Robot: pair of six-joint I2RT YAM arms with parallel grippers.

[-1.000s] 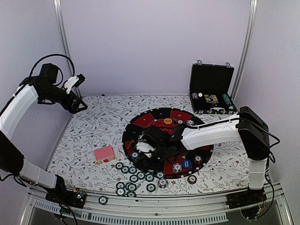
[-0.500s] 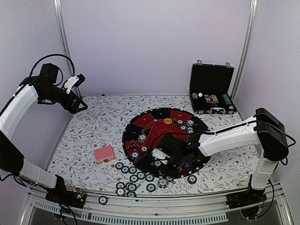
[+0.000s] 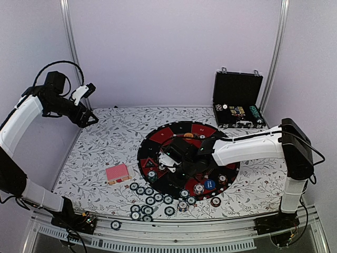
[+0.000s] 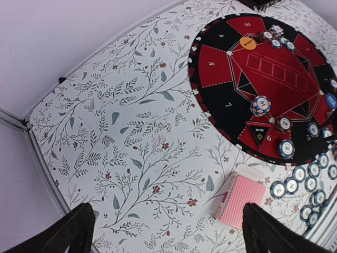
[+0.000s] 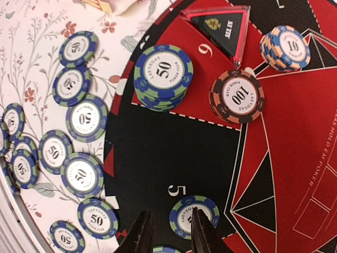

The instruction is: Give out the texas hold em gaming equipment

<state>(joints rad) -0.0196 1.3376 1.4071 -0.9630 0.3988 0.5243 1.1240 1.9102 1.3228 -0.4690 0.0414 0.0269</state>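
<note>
My right gripper (image 5: 169, 224) hovers low over the black "5" field of the round mat (image 5: 174, 153), its jaws a narrow gap apart with only mat between the tips. A green-blue 50 chip (image 5: 208, 208) lies just beside its right finger. Past it on the mat stand a stack of 50 chips (image 5: 163, 71), a brown 100 chip (image 5: 237, 97) and a blue-orange stack of 10 chips (image 5: 285, 48). Several loose 50 chips (image 3: 150, 197) lie on the table off the mat's front left. The pink-backed card deck (image 3: 117, 173) lies left of them. My left gripper (image 3: 87, 118) hangs open, high at the back left.
The open black case (image 3: 238, 105) stands at the back right. An orange button (image 3: 188, 135) and a blue disc (image 3: 209, 184) lie on the mat (image 3: 174, 129). A black triangular marker (image 5: 221, 26) lies near the chip stacks. One chip (image 3: 115, 225) rests on the front rail.
My right arm swung toward the mat's front edge and came back to its left side, with the jaws narrowing. The left arm has not moved.
</note>
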